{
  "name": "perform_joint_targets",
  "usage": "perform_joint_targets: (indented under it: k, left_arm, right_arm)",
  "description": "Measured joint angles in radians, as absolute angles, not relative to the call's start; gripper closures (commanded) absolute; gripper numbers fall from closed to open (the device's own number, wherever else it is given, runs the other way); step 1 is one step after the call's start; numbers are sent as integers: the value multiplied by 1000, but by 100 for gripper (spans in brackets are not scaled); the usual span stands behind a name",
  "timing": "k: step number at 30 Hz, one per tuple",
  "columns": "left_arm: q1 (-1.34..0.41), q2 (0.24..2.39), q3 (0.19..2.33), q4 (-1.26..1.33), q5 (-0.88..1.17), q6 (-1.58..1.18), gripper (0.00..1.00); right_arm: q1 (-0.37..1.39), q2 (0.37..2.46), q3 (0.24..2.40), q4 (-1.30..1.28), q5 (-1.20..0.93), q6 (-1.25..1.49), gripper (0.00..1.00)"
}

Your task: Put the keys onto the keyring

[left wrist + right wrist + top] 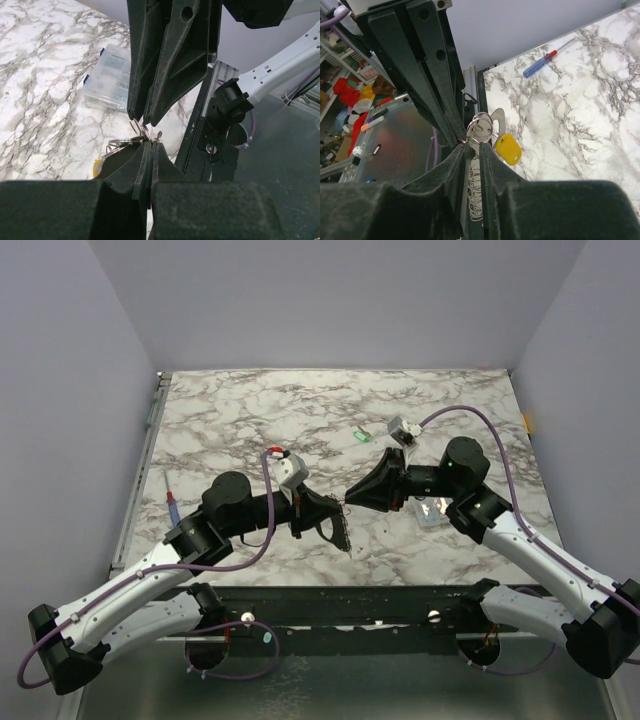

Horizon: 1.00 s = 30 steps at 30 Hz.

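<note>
Above the table's near middle both grippers meet tip to tip. My left gripper [150,146] is shut, and the thin wire loops of the keyring [131,138] stick out at its tips. A yellow key [98,167] hangs beside its left finger. My right gripper [473,148] is slightly open and empty; the keyring's fine chain [476,192] hangs down beyond its fingers. Silvery rings [483,125] and the yellow key [508,149] stand just past its tips. In the top view the keyring hangs from the left gripper's tips. A green key [362,436] lies alone on the marble.
A small clear plastic box [432,510] sits under the right arm's wrist, also seen as the clear box [107,77]. A red-and-blue screwdriver [172,502] lies at the table's left edge. The table's dark front rail [350,595] runs just below the grippers.
</note>
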<state>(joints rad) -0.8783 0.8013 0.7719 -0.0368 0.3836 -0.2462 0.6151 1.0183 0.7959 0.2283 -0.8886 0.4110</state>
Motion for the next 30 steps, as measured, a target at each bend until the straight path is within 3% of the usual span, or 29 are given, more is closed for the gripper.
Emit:
perform_joint_targets:
  k: [4,10,16,30]
  left_arm:
    - [-878,802,771,-31,398,-246,100]
    - [-879,802,771,-33,421,-244,100]
    - [-879,797,772,-40,434,-226,100]
    - [-877,797,828,-71,471,-196,100]
  right_arm:
    - [614,1031,796,241,-931,418,62]
    - [613,1031,798,245,-1002,421,54]
    - [613,1023,817,236,-1050,419,35]
    - [606,990,864,180,-1072,395,33]
